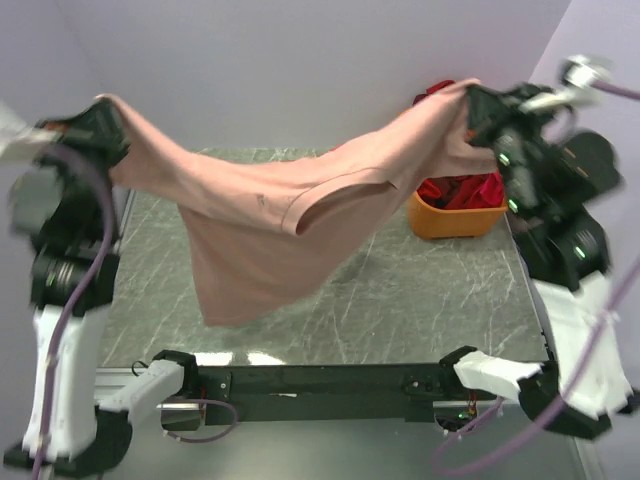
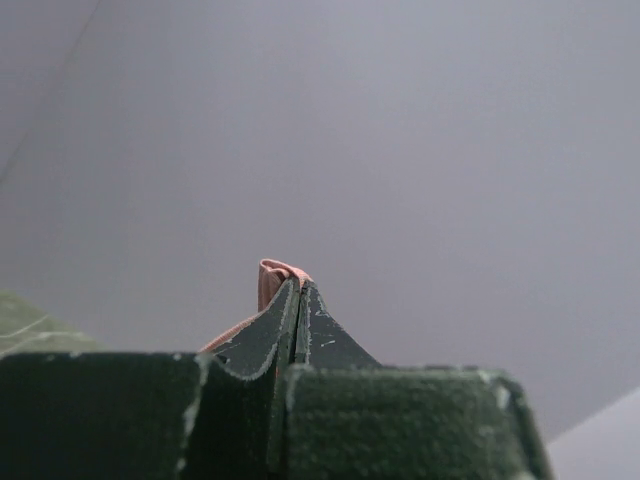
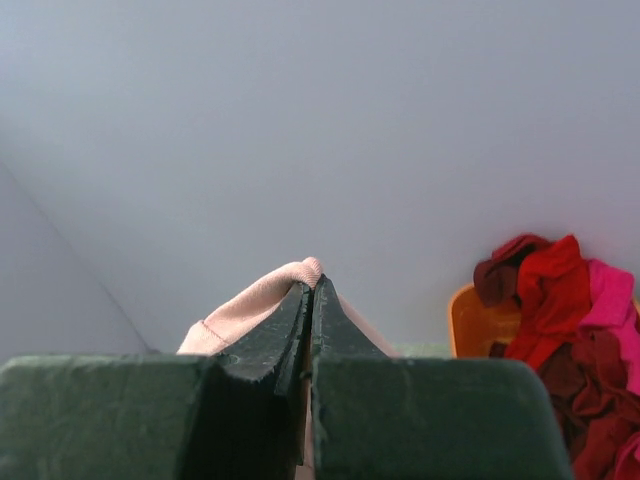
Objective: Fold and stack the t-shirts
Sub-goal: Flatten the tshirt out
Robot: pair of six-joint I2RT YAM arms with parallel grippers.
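**Dusty pink t-shirt (image 1: 265, 215) strung up high**

The left end effector (image 1: 103, 118) was pinched tight on one corner and the right end effector (image 1: 476, 108) on the other. The dusty pink t-shirt sagged between them, above the tabletop (image 1: 420, 300). The other t-shirts (image 3: 560, 330) — red, maroon, hot pink — sat heaped in the orange tub (image 1: 455, 218), far right.

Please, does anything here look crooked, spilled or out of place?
The dusty pink t-shirt, pinched between the left gripper and the right gripper, hangs lopsided: it sags and doubles over itself, drooping lowest toward the left. Red shirts heap above the rim of the orange tub.
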